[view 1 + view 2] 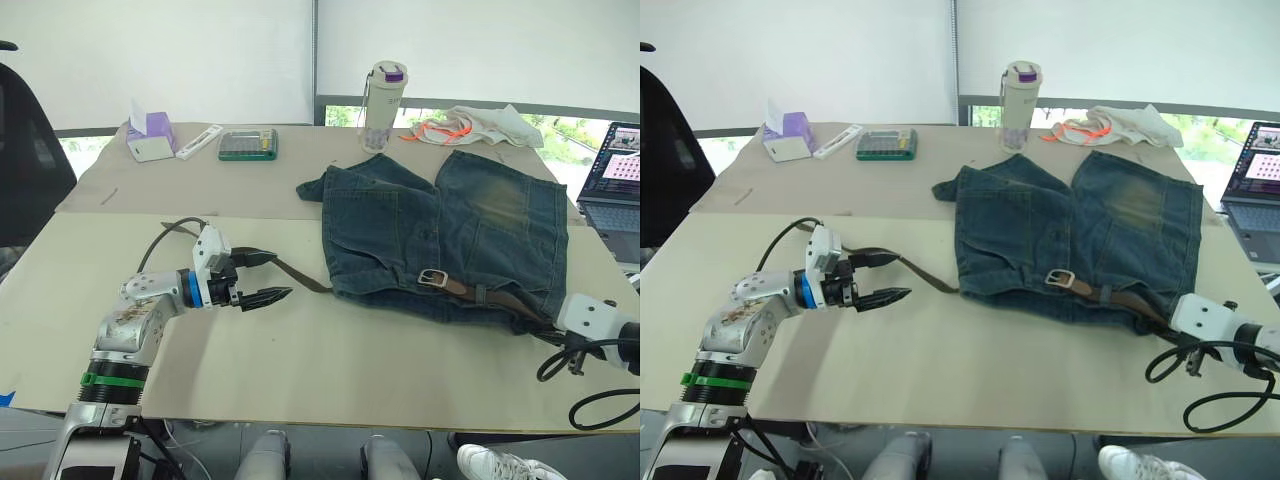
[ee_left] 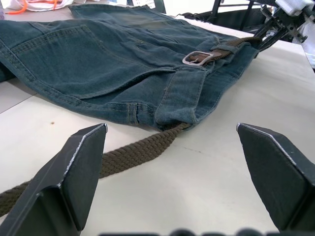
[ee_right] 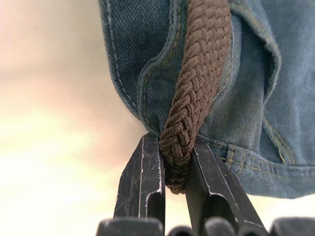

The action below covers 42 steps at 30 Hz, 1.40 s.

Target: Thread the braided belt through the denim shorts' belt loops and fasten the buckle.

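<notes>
The denim shorts [image 1: 450,230] lie flat on the right half of the table, waistband toward me. Along the waistband runs the braided belt [image 1: 497,300], with the silver buckle [image 1: 433,277] lying on the denim and the strap passing under a belt loop [image 1: 481,294]. The belt's brown tail [image 1: 300,276] comes out from under the shorts' left edge onto the table. My left gripper [image 1: 282,274] is open, level with that tail, and the tail passes by its far finger. My right gripper [image 3: 172,140] is shut on the belt at the waistband's right end [image 1: 535,322].
Along the table's far edge stand a tissue box [image 1: 150,137], a green case with a clear lid, a bottle [image 1: 383,105] and a white cloth with orange cord [image 1: 470,125]. A laptop [image 1: 615,175] sits at the right. A black chair [image 1: 25,150] is on the left.
</notes>
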{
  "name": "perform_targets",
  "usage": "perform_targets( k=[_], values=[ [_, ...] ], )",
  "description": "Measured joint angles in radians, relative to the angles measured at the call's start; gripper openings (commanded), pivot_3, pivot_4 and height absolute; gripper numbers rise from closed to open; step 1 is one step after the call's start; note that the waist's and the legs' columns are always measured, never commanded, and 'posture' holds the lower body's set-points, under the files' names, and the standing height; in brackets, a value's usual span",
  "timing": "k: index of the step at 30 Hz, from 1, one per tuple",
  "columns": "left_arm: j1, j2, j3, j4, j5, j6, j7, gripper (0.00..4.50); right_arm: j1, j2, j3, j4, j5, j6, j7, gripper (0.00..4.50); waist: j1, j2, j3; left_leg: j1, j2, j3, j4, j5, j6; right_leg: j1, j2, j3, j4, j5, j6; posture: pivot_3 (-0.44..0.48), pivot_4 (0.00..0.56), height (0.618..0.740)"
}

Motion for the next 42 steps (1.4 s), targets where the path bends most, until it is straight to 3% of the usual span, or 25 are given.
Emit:
perform_targets(
  k=[2, 4, 13, 14, 18, 22, 27, 36, 42],
  values=[
    [0.001, 0.001, 0.000, 0.002, 0.002, -0.001, -0.001, 4.50, 0.049, -0.017, -0.022, -0.044, 0.057, 0.037, 0.077, 0.21, 0.000, 0.000, 0.000, 0.000, 0.000, 0.000, 0.000, 0.000, 0.000, 0.000, 0.000, 0.000, 0.000, 0.000, 0.000, 0.000, 0.150, 0.740],
    [0.001, 0.002, 0.000, 0.004, 0.003, -0.001, -0.002, 4.50, 0.072, -0.024, -0.032, -0.072, 0.067, 0.058, 0.106, 1.24, 0.000, 0.000, 0.000, 0.000, 0.000, 0.000, 0.001, 0.000, 0.000, 0.000, 0.000, 0.000, 0.000, 0.000, 0.000, 0.000, 0.150, 0.740],
    [0.016, 0.007, 0.003, 0.004, 0.004, 0.001, 0.014, 4.50, 0.102, -0.024, -0.131, -0.118, 0.108, 0.176, 0.122, 4.35, -0.001, 0.000, 0.000, 0.000, 0.000, 0.000, 0.001, 0.000, 0.000, 0.001, 0.000, 0.000, 0.000, 0.000, 0.000, 0.000, 0.150, 0.740],
    [0.019, 0.007, 0.008, 0.004, 0.003, 0.003, 0.025, 4.50, 0.124, -0.024, -0.150, -0.132, 0.111, 0.194, 0.138, 4.46, 0.000, 0.000, 0.000, 0.000, 0.000, 0.000, 0.001, 0.000, 0.000, 0.001, 0.000, 0.000, 0.000, 0.000, 0.000, 0.000, 0.150, 0.740],
    [0.020, -0.007, 0.066, 0.004, -0.017, 0.036, 0.112, 4.50, 0.156, 0.015, -0.235, -0.209, 0.198, 0.251, 0.164, 4.46, -0.002, 0.000, 0.000, 0.000, 0.000, 0.000, 0.001, 0.000, 0.000, 0.001, 0.000, 0.000, 0.000, 0.000, 0.000, 0.000, 0.150, 0.740],
    [0.015, -0.078, 0.139, 0.003, -0.025, 0.060, 0.274, 4.50, 0.152, 0.067, -0.293, -0.368, 0.348, 0.371, 0.170, 4.46, -0.002, 0.000, 0.000, 0.000, 0.000, 0.000, 0.002, 0.000, 0.000, 0.001, 0.000, 0.000, 0.001, 0.000, 0.000, 0.000, 0.150, 0.740],
    [-0.011, -0.211, 0.259, -0.025, -0.027, 0.116, 0.642, 4.50, 0.070, 0.149, -0.293, -0.623, 0.559, 0.559, 0.054, 4.46, 0.003, -0.001, 0.001, 0.000, 0.000, -0.001, 0.002, 0.000, 0.000, 0.001, 0.000, 0.000, 0.001, 0.000, 0.000, 0.000, 0.150, 0.740],
    [-0.073, -0.328, 0.351, -0.027, 0.161, 0.189, 1.255, 4.50, -0.192, 0.298, -0.108, -0.829, 0.774, 0.716, -0.198, 4.46, 0.017, -0.007, 0.002, -0.001, 0.000, -0.001, 0.003, 0.000, 0.000, 0.000, 0.000, -0.001, 0.001, 0.000, 0.000, 0.000, 0.150, 0.740],
    [-0.138, -0.347, 0.316, 0.141, 0.222, 0.226, 1.326, 4.50, -0.285, 0.380, 0.045, -0.797, 0.654, 0.718, -0.347, 4.46, 0.033, -0.008, 0.001, -0.005, -0.002, -0.001, 0.003, 0.000, -0.001, -0.004, 0.000, -0.001, 0.000, 0.000, 0.001, 0.000, 0.150, 0.740]
  ],
)
